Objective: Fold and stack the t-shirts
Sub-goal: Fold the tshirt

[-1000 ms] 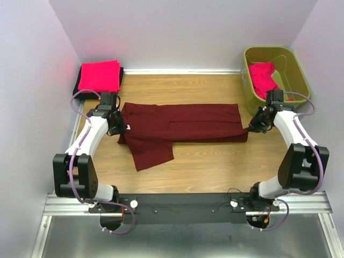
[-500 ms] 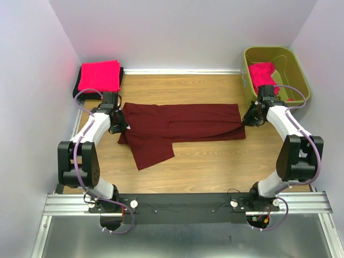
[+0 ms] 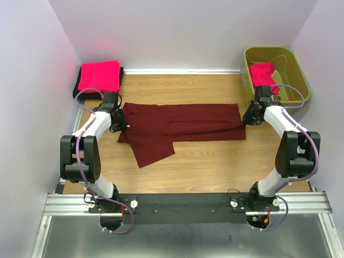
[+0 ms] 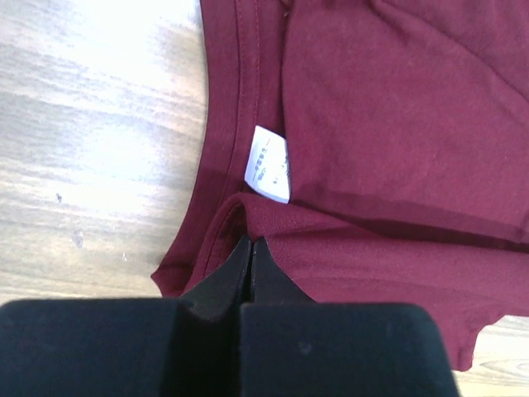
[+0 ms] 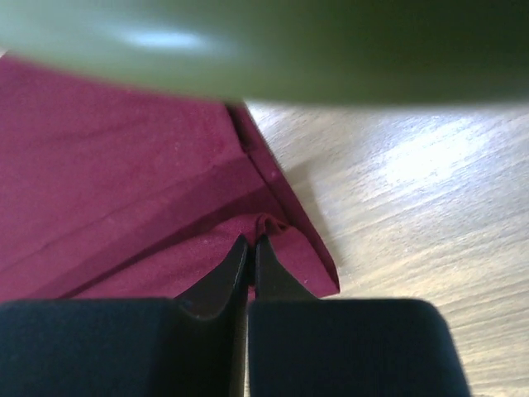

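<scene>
Over the last second both arms had swung away from their bases, drawing the maroon shirt's ends with them. On the table (image 3: 204, 166) that one maroon shirt (image 3: 183, 121) lay lengthwise, part-folded, one sleeve sticking out on the near side. One bin (image 3: 298, 75) held one crumpled red shirt (image 3: 262, 72). One folded red shirt (image 3: 99, 75) sat back-left on a black shirt (image 3: 77, 92). Two seemed stacked, two left. The left gripper (image 4: 250, 244) and right gripper (image 5: 251, 241) were pinched tight on the maroon shirt's ends, the left beside its one label (image 4: 267, 164).
</scene>
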Controlling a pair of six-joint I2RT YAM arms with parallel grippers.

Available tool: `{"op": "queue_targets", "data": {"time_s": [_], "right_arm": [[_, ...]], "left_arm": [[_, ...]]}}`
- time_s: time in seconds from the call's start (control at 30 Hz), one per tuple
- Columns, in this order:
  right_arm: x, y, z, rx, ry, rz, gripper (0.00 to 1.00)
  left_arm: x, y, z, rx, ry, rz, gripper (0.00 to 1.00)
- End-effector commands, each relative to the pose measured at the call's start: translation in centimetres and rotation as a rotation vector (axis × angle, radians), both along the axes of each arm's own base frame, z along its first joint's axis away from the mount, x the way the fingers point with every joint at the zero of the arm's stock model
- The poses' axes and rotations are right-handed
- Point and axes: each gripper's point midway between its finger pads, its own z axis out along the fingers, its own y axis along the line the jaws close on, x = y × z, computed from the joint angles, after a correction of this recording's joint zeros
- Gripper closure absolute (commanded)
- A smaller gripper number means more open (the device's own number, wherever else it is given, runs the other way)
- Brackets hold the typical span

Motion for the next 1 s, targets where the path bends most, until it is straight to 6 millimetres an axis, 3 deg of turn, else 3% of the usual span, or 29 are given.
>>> {"op": "queue_targets", "data": {"time_s": [0.0, 0.23, 0.6, 0.7, 0.77, 0.8, 0.87, 0.97], "right_arm": [[0.8, -1.0, -0.8, -0.053, -0.015, -0.024, 0.92], [2.0, -0.3, -0.6, -0.043, -0.036, 0.005, 0.91], [2.8, 0.3, -1.3, -0.060, -0.030, 0.031, 0.89], [2.9, 0.1, -1.6, -0.075, -0.026, 0.028, 0.86], [2.8, -0.2, -1.8, -0.087, -0.022, 0.026, 0.76], [2.7, -0.2, -1.7, -0.092, -0.023, 0.028, 0.65], [2.8, -0.2, -1.4, -0.094, -0.030, 0.036, 0.58], [3.0, 0.6, 0.1, -0.104, -0.069, 0.074, 0.44]], "left_arm": [[0.8, 0.8, -0.7, 0.018, -0.014, 0.025, 1.00], [0.8, 0.7, -0.9, 0.010, -0.018, 0.038, 1.00], [-0.5, 2.9, -2.1, 0.053, 0.003, 0.133, 1.00], [-0.3, 2.9, -2.1, 0.049, -0.005, 0.138, 1.00], [-0.2, 2.7, -2.3, 0.039, -0.003, 0.133, 1.00], [0.1, 2.4, -2.1, 0.024, -0.012, 0.123, 0.95], [0.4, 2.1, -1.7, 0.010, -0.022, 0.116, 0.84], [1.0, 2.1, -0.1, 0.003, -0.066, 0.112, 0.56]]}}
